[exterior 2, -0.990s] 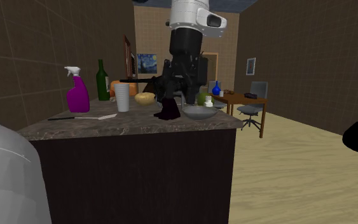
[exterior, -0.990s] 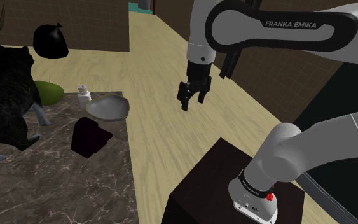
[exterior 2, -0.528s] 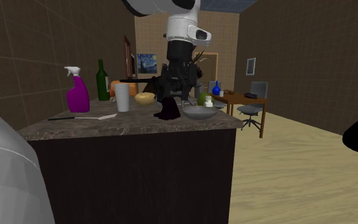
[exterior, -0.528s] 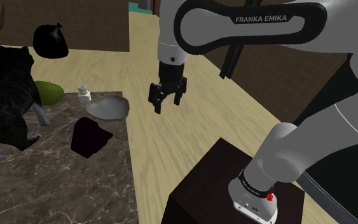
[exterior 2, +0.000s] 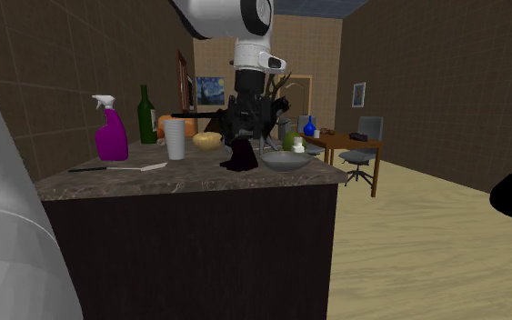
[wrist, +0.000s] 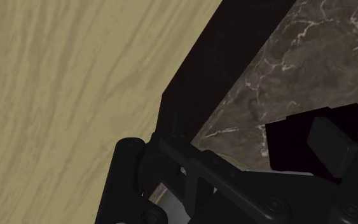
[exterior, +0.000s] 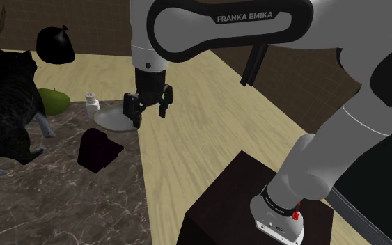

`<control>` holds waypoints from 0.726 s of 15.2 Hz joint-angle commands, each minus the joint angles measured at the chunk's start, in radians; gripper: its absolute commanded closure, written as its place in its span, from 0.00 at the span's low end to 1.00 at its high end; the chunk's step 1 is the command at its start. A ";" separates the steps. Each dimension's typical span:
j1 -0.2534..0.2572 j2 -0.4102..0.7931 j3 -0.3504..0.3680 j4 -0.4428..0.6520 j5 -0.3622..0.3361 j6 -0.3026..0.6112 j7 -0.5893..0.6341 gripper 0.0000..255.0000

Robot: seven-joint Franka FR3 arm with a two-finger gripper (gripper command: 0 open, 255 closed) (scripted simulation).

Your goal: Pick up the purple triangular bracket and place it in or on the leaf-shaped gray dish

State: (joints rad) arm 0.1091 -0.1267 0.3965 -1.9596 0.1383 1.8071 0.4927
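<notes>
Hanging spread and empty over the counter [exterior: 62,202] edge, the tool [exterior: 148,115] is apart from the dark bracket [exterior: 98,149].

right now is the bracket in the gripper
No: the bracket lies on the counter, apart from the open gripper, which hangs empty by the dish.

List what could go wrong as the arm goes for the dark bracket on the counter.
1. The open gripper hangs at the edge of the counter, right by the gray dish. Crossing low toward the bracket could knock the dish or the small white bottle.
2. The bracket looks like a sloped wedge, so a grasp may slip off its slanted face.
3. The cat figure stands close beside the bracket, and the arm might brush it.
</notes>
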 commanded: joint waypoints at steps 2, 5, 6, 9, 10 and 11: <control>0.021 0.109 0.036 0.104 -0.042 0.016 0.057 0.00; 0.050 0.221 0.063 0.224 -0.096 0.015 0.113 0.00; 0.063 0.260 0.070 0.268 -0.116 0.012 0.131 0.00; 0.111 0.380 0.083 0.411 -0.179 -0.008 0.182 0.00; 0.125 0.411 0.085 0.451 -0.195 -0.015 0.193 0.00; 0.126 0.411 0.083 0.438 -0.195 -0.002 0.193 0.00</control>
State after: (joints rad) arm 0.2258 0.2606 0.4796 -1.5399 -0.0442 1.7979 0.6780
